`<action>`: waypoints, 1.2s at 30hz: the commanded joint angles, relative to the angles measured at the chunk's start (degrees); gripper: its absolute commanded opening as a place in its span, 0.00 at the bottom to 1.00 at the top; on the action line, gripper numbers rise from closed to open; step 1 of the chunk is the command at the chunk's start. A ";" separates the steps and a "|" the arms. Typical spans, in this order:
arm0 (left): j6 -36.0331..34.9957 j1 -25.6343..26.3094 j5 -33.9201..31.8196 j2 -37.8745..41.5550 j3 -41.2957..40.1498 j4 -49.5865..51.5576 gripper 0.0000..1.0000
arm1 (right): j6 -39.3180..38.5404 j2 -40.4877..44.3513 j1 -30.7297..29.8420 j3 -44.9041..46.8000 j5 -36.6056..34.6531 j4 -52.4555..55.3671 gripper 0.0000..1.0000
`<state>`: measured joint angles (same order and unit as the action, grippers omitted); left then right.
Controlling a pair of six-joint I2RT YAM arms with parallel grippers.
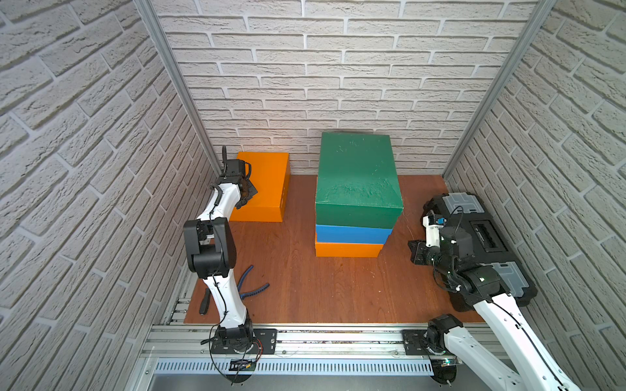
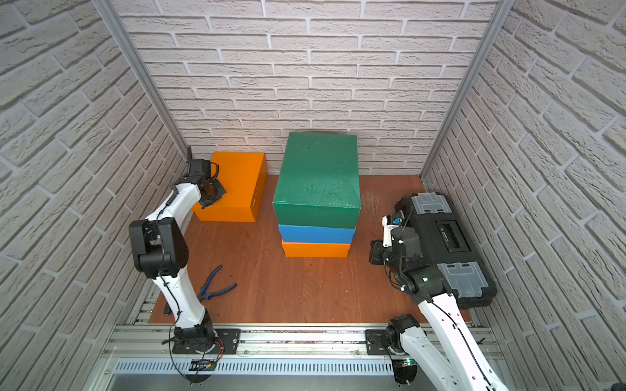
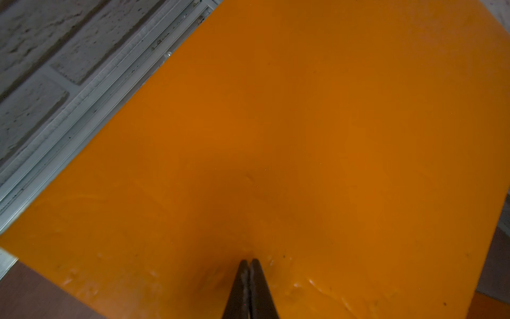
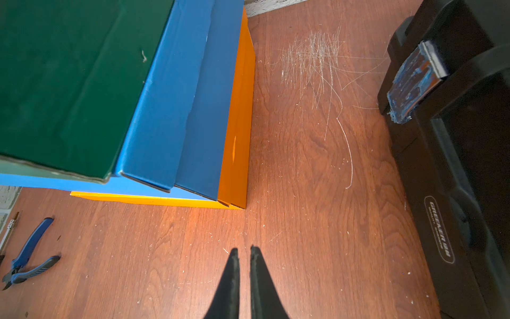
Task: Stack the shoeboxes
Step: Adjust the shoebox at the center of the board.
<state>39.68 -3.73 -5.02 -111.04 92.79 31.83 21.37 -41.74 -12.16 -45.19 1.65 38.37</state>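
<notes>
A table (image 1: 321,291) is seen walled on three sides. At centre frame, toward the back wall, a stack (image 1: 354,213) of three is already built: the green box (image 1: 355,169) on top, the blue box (image 1: 352,233) under it, the bottom orange box (image 1: 349,250) on the wood. The loose orange box (image 1: 267,182) is left apart at upper left, in the back corner, so one box is judged yet to be stacked.

The step in hand is judged to be the fetching of that box. The left tool (image 3: 249,262) is pressed together with nothing pinched, its tips at the box's lid; whether the lid is touched cannot be told. For the next move, the box would likely have to be worked out of the corner, gripped at its sides or lid rim, and raised above the green lid, which stands high.

The loose box is hemmed by the corner post on its left and parted from the stack by only a narrow strip. Broad bare wood is offered at lower centre. The right edge is filled by a toolbox (image 1: 501,237). The right tool (image 4: 242,250) is nearly pressed together, a thin slit showing, nothing held, over bare wood between stack and toolbox. Pliers (image 1: 252,287) at lower left should be avoided.
</notes>
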 commanded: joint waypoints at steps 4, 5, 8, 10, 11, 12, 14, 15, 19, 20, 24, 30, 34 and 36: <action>1.45 1.61 4.31 3.02 -8.48 3.85 0.07 | 0.97 -0.20 -0.67 -1.29 0.82 -2.07 0.12; 1.63 1.75 4.44 3.63 -9.23 3.85 0.07 | 1.05 -0.27 -0.75 -1.46 0.85 -2.05 0.12; 2.06 2.25 4.48 5.59 -11.39 3.85 0.07 | 1.13 -0.45 -0.97 -2.16 0.81 -2.07 0.12; 2.28 2.75 4.27 7.17 -12.44 4.30 0.07 | 1.14 -0.55 -1.21 -2.70 0.90 -1.83 0.12; 2.41 3.13 3.82 8.02 -12.94 4.78 0.07 | 1.13 -0.54 -1.42 -2.99 0.85 -1.66 0.12; 2.50 3.37 3.63 9.11 -13.58 5.03 0.07 | 1.13 -0.61 -1.71 -3.15 0.81 -1.60 0.12; 2.81 3.78 3.46 11.05 -14.82 5.52 0.07 | 1.31 -0.58 -2.47 -3.28 0.71 -1.37 0.12; 2.80 4.07 3.31 12.09 -15.34 5.96 0.07 | 1.38 -0.61 -3.04 -3.32 0.72 -1.28 0.12; 2.85 5.51 2.59 15.90 -17.84 7.38 0.07 | 1.66 -1.18 -5.43 -3.34 -0.17 -0.93 0.12; 2.86 6.03 2.27 16.90 -18.69 7.77 0.07 | 1.66 -1.38 -6.12 -3.41 -0.52 -0.85 0.12; 3.32 7.92 1.73 21.02 -23.00 8.15 0.07 | 1.49 -1.80 -8.62 -4.22 -1.21 -0.69 0.13; 3.71 8.82 1.59 25.40 -26.61 8.73 0.07 | -0.44 -1.60 -13.85 -5.01 -0.72 -0.84 0.14; 2.24 8.82 0.84 25.26 -19.48 11.11 0.08 | -1.38 -2.05 -18.78 -4.39 -1.08 -1.15 0.14; 1.09 8.82 -0.76 23.98 -14.58 12.77 0.08 | -1.78 -2.55 -22.91 -4.29 -3.49 -0.90 0.15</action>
<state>42.22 5.10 -3.18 -87.48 72.16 43.33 20.99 -43.94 -31.29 -49.08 0.54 38.81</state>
